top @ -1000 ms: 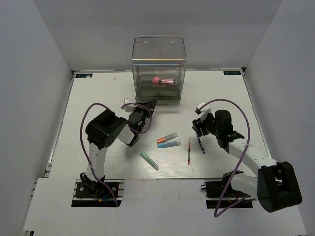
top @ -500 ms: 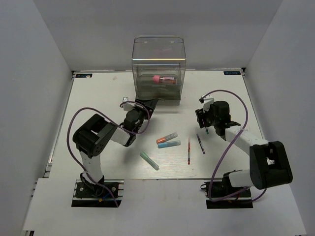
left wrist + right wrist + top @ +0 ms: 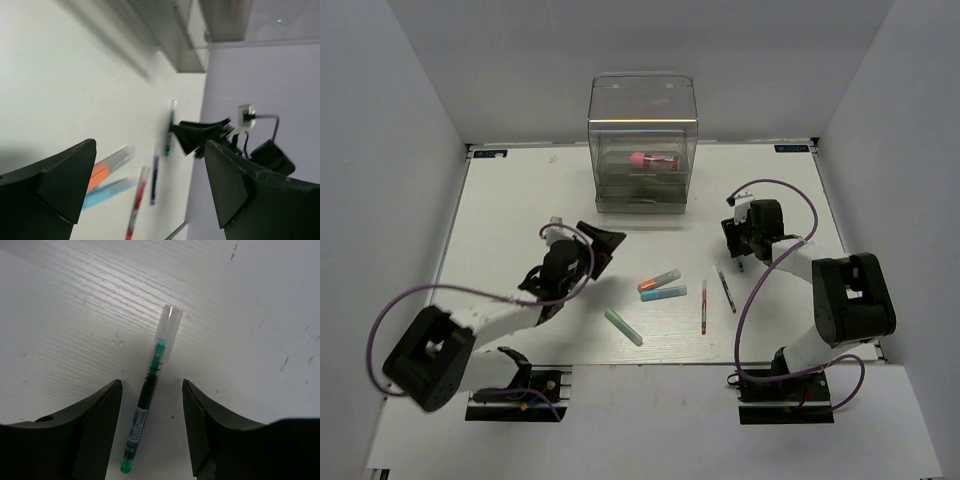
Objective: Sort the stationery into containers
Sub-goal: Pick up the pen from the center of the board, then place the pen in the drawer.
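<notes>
The right gripper [image 3: 151,386] hangs low over the table [image 3: 520,200] with its fingers [image 3: 95,430] spread on either side of the green pen [image 3: 159,355], touching neither side of it. The pen lies flat on the right of the table, near the organiser's [image 3: 642,120] right front corner but well apart from it. The main risk is a poor pinch. The pen is thin and round and lies a little askew between the fingers, so one finger is likely to meet it first and roll or swivel it away. If the tips close above the table surface they may skip over it, and if they press down too hard they may scrape the table. A grip near one end would let the pen droop and catch on the organiser wall. From above I cannot tell whether any drawer is pulled out; if none is, the pen has nowhere to go. The left gripper [image 3: 150,147] is on the left, its fingers wide apart with nothing between them, and its wrist view is blurred, which suggests a fast move. A sweep to the right could scatter the orange marker [image 3: 659,281], blue marker [image 3: 663,294], teal marker [image 3: 623,326], red pen [image 3: 704,307] and dark pen [image 3: 727,290] lying mid-table, or crowd the right arm. The pink marker [image 3: 653,161] is already inside the organiser.
</notes>
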Controlling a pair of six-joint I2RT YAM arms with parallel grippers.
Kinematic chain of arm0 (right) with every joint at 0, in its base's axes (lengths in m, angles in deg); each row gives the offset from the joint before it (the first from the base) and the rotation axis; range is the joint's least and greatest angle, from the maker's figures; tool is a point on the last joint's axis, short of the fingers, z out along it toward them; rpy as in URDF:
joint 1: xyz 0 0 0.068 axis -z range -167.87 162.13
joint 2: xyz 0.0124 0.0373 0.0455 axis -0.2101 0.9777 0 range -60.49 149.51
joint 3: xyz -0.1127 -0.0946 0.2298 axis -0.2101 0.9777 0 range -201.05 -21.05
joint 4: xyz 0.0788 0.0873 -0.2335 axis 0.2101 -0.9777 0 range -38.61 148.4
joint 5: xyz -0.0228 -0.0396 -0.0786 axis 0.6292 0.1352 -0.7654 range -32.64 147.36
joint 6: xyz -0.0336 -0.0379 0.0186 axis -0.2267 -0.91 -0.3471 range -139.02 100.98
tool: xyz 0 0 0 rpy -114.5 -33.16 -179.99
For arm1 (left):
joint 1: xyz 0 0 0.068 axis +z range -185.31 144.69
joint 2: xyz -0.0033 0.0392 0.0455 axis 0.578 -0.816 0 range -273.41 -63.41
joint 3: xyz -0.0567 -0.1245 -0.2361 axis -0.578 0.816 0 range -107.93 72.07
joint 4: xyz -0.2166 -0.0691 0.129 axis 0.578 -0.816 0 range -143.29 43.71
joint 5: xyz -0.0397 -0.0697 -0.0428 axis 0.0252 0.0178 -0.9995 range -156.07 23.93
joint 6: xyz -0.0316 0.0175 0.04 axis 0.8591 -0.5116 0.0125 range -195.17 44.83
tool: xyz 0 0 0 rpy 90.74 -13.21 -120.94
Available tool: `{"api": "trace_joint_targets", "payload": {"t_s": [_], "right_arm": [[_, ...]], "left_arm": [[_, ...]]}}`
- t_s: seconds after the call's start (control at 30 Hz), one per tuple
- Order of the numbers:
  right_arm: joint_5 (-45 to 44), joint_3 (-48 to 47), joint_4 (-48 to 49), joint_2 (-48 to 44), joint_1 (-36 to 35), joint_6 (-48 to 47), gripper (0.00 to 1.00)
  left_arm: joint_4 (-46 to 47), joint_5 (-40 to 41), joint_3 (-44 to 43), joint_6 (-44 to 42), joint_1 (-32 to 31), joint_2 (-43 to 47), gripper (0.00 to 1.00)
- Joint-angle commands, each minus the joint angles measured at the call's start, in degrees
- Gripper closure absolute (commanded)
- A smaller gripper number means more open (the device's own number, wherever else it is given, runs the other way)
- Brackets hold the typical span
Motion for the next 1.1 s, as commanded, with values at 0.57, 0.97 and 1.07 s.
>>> {"api": "trace_joint_targets", "payload": {"t_s": [0.57, 0.97, 1.07], "right_arm": [[20.0, -8.4, -13.6, -0.9, 2.1, -16.3, 1.00], [39.2, -28.4, -20.5, -3.2, -8.2, -41.1, 1.00], [37.0, -35.9, -19.8, 2.6, -12.0, -40.8, 1.00]], "left_arm": [[-51.1, -1.1, 13.2, 19.9, 0.9, 35.8, 0.00], [-51.5, -7.9, 2.3, 14.0, -0.2, 13.0, 0.00], [-53.4, -7.9, 1.2, 13.4, -0.2, 13.0, 0.00]]}}
